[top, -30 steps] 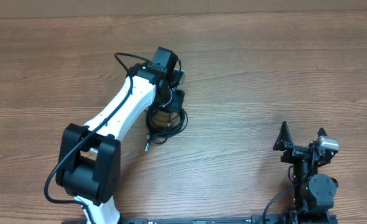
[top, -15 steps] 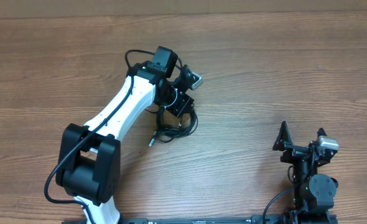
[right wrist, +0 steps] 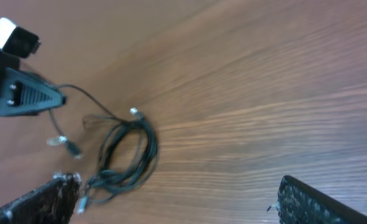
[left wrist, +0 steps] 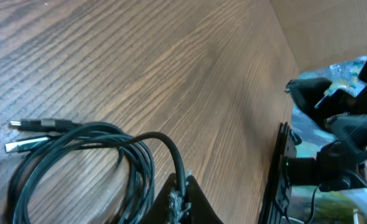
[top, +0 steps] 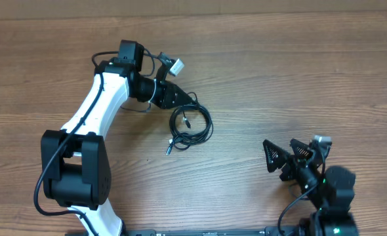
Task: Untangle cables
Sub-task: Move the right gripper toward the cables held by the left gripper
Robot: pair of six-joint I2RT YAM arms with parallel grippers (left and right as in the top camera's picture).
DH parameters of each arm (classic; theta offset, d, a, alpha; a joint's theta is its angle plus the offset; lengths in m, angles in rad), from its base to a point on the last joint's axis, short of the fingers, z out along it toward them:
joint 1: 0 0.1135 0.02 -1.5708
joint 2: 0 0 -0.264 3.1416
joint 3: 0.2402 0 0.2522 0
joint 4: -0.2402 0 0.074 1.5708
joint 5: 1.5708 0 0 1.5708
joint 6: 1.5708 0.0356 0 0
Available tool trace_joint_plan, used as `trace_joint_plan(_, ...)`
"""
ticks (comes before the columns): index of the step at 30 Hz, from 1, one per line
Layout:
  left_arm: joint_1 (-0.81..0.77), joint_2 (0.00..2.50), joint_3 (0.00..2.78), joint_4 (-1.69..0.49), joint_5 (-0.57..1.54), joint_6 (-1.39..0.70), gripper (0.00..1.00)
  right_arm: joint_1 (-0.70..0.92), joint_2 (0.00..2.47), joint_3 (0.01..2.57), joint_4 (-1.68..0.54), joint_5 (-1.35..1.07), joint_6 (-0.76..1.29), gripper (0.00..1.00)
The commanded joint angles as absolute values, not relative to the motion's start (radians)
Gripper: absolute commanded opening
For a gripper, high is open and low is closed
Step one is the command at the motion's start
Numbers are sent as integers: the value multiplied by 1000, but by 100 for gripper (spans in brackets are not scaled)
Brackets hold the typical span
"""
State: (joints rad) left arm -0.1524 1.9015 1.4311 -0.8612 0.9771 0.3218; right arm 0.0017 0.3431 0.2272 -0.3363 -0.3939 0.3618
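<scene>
**Left claw** [top: 182, 99]: jaws together, clamped on one strand of the cables [top: 192, 124]. Your left wrist view shows the cord running straight into the closed tips.

**Right claw** [top: 283, 155]: jaws apart and empty. It hovers toward the right corner of the desk [top: 311, 65], on the edge nearest the arm bases, well apart from the bundle.

**Location of work:** the cables lie as a loose coil near the middle of the desk, slightly toward the left edge, just beside the left claw's tip.
- Two plugs [left wrist: 31, 124] lie side by side at the coil's rim.
- Another plug end [top: 169, 149] points toward the near edge.
- In the right wrist view, a thin strand runs from the left claw to the coil, with a loose end close by. I cannot tell whether that end is clear of the loops.

**Judgement:** the step in hand is drawing one cord out of the coil.

**Recommendations:**
- Pull slowly and low, along the line of the held strand toward the far left corner, so the loops slip rather than tighten.
- The coil looks light and will likely drag along, so bring your right claw in to pin the remaining loops against the desk.
- Set that claw down away from the plugs, which are the likeliest snag points.
- If the whole coil lifts, stop and regrip nearer a free end.
</scene>
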Motion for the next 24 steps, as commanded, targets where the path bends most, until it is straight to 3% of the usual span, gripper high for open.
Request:
trace_joint_plan(1,-157,1903,1428,-858,973,364,4,6,558,449,-409,-506,371,100)
trace_joint_plan(5,-155,1903,1428,-848,894,363,4,7,863,656,-528,-689,379,100)
trace_joint_plan(9,-155,1903,1428,-847,880,363,4,7,1148,706,-427,-984,563,96)
trace_joint_plan(11,-155,1903,1428,-847,880,363,4,19,1241,706,-398,-997,633,80)
trace_joint_plan(13,-155,1903,1428,-847,879,365,4,49,1333,706,-373,-997,680,44)
trace_joint_plan(14,-155,1903,1428,-848,879,371,4,70,1376,706,-364,-997,696,34)
trace_joint_plan(16,-155,1903,1428,-848,879,374,4,117,1442,706,-330,-998,730,33)
trace_joint_plan(18,-155,1903,1428,-848,879,376,4,180,1509,706,-243,-996,810,44)
trace_joint_plan(20,-156,1903,1428,-848,880,376,4,236,1547,706,-131,-987,893,46)
trace_joint_plan(24,-156,1903,1428,-849,879,376,4,372,1563,706,9,-709,1126,50)
